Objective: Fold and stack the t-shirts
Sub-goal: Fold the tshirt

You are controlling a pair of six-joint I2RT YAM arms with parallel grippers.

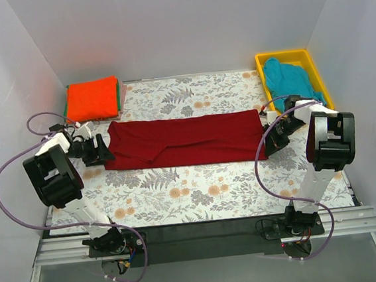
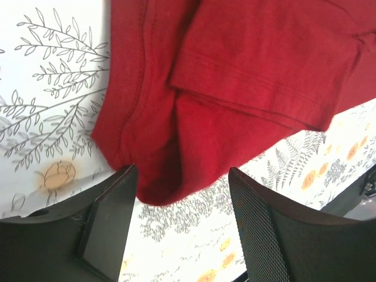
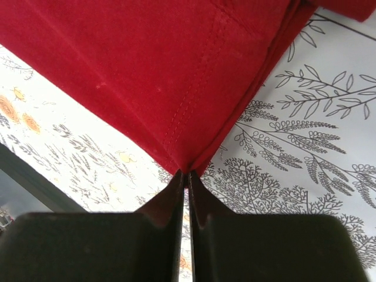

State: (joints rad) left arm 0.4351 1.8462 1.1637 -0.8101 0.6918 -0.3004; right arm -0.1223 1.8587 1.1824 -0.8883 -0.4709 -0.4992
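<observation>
1. The right gripper (image 3: 185, 174) is pinching the very corner of the maroon t-shirt (image 3: 147, 76), with its jaws pressed almost together. So little cloth is sitting between the tips that, I judge, any firm pull is risking the corner slipping free.
2. The left gripper (image 2: 181, 176) is standing wide, its fingers (image 2: 108, 217) straddling the shirt's opposite corner without gripping it. Closing from here, it may be catching only one layer, since a folded-over flap is lying above the lower edge.
3. The shirt is lying as a long band across the middle of the floral table cover (image 1: 200, 193), between the two grippers. Uneven lifting would be dragging it askew or undoing the fold.
4. The folded stack (image 1: 92, 98), topped in orange-red, is sitting at the far left, near the left arm, which could be brushing it. A teal t-shirt (image 1: 288, 78) is waiting in the yellow bin (image 1: 293, 54).
</observation>
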